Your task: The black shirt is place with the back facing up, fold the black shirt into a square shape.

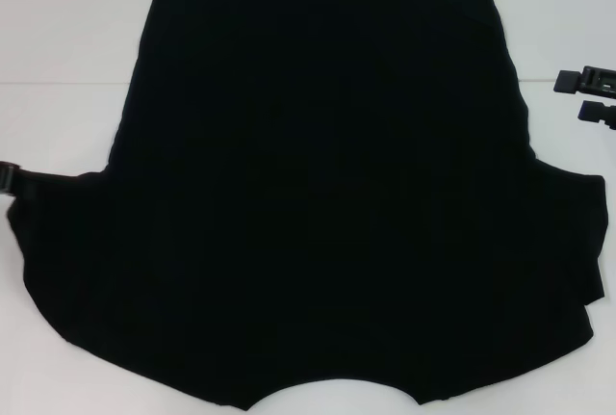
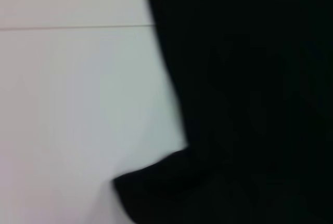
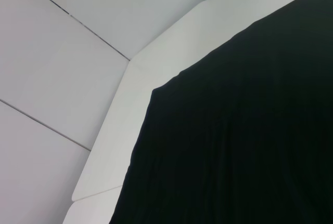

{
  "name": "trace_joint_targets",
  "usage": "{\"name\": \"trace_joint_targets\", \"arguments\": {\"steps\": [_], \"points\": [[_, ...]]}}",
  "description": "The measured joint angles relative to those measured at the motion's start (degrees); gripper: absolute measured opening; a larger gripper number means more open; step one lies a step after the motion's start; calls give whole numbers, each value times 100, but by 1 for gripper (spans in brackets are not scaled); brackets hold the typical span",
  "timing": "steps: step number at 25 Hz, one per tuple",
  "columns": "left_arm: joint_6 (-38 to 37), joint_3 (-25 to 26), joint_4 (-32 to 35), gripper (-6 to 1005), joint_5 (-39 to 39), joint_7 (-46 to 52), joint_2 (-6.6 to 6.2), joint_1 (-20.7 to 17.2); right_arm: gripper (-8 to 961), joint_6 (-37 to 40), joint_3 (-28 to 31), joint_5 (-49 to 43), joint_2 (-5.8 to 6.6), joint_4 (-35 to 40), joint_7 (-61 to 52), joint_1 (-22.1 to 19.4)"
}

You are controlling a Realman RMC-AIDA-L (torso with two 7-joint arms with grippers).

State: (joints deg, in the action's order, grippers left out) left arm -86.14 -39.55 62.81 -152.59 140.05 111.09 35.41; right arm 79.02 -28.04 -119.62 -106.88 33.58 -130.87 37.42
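Shirt (image 1: pixel 327 194) flat on tabletop (image 1: pixel 58 39), unfolded, ready for folding. Left pincer (image 1: pixel 12 178) touches sleeve edge, fingers unclear; right pincer (image 1: pixel 592 95) spread, beside the shirt's other side, apart

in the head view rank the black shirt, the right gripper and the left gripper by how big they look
1. black shirt, fills most of the view.
2. right gripper, at the right edge.
3. left gripper, only a sliver shows at the left edge, so its rank is unsure.

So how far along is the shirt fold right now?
No fold shows yet: the black shirt lies spread flat on the white table, both sleeves out. The left gripper sits at the left sleeve's edge; the right gripper hangs off to the shirt's right, jaws apart. All folds remain.
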Motion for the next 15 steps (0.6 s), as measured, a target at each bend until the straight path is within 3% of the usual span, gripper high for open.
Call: {"name": "trace_joint_targets", "arguments": {"steps": [3,4,5,12,15], "points": [[-151,-145,200,71,15,-54,176,94,915,0,0,0,0,-3,0,-24],[-183,-288,358,73,14,-66,319,146,915,-1,0,0,0,-6,0,-32],[-183,-288,358,75,14,-66,319,146,915,-1,0,0,0,-7,0,-32],[-148,-1176,418,91,-95,-63,835,397,915,-30,0,0,0,-10,5,-33],[-120,-1286,252,97,-271,110,915,542,915,-50,0,-1,0,-10,6,-36]]}}
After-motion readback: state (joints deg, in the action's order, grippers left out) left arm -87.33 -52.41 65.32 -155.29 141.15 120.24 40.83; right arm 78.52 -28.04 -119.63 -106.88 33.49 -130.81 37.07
